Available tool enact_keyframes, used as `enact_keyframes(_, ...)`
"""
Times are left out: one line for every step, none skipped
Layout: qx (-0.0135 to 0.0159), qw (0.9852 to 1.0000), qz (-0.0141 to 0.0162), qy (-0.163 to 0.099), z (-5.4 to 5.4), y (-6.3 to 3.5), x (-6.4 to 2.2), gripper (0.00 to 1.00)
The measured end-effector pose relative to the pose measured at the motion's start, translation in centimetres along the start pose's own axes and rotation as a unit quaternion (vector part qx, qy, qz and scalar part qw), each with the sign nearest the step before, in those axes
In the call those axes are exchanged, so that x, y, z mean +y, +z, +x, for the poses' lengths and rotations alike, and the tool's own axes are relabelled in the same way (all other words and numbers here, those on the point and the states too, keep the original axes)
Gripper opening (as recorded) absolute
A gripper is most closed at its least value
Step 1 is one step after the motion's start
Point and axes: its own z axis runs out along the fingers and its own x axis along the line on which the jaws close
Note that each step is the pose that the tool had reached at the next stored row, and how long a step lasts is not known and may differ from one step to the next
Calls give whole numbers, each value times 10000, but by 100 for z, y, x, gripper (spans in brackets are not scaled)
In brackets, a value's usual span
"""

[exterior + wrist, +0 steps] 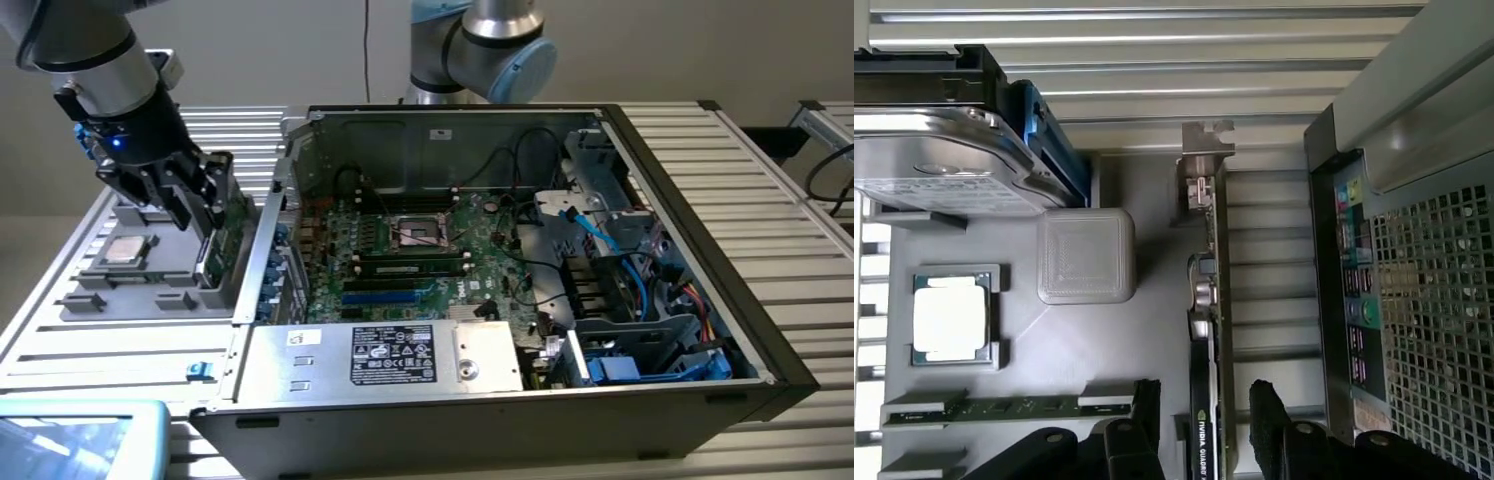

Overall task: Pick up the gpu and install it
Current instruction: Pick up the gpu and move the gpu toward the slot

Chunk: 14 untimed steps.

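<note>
The gpu (230,238) stands on its edge in a slot of the grey parts tray (134,300), on the exterior view's left beside the open computer case. Seen from the wrist, the gpu (1210,290) is a thin edge-on card with its silver bracket (1206,150) at the far end. My gripper (200,212) has come down over the card. It is open, and the gripper (1206,415) straddles the card with one black finger (1147,405) on each side. A small gap shows between each finger and the card.
The open computer case (787,330) lies on the slatted table with its motherboard (400,250) and blue slots (387,297) exposed. The tray also holds a square silver chip (951,318), a silver drive (934,160) and a memory stick (1004,408). A second arm (481,50) stands behind the case.
</note>
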Motion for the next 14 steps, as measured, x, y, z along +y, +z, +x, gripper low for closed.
enact_keyframes(1,10000,-2,-12,0,17,-2,49)
enact_keyframes(2,10000,-4,-25,0,35,-4,49)
enact_keyframes(4,10000,-7,-39,0,52,-5,49)
enact_keyframes(5,10000,-11,-54,-1,70,-7,49)
enact_keyframes(7,10000,-15,-65,-2,86,-9,49)
enact_keyframes(8,10000,-17,-74,-8,104,-11,49)
enact_keyframes(9,10000,-20,-79,-15,120,-11,49)
enact_keyframes(10,10000,-27,-84,-24,132,-11,49)
enact_keyframes(11,10000,-39,-89,-31,143,-11,49)
enact_keyframes(12,9999,-61,-91,-32,152,-11,49)
enact_keyframes(15,9999,-92,-93,-31,159,-11,49)
enact_keyframes(16,9999,-126,-94,-31,167,-11,49)
enact_keyframes(16,9998,-155,-95,-31,178,-12,49)
enact_keyframes(17,9998,-174,-94,-31,186,-14,49)
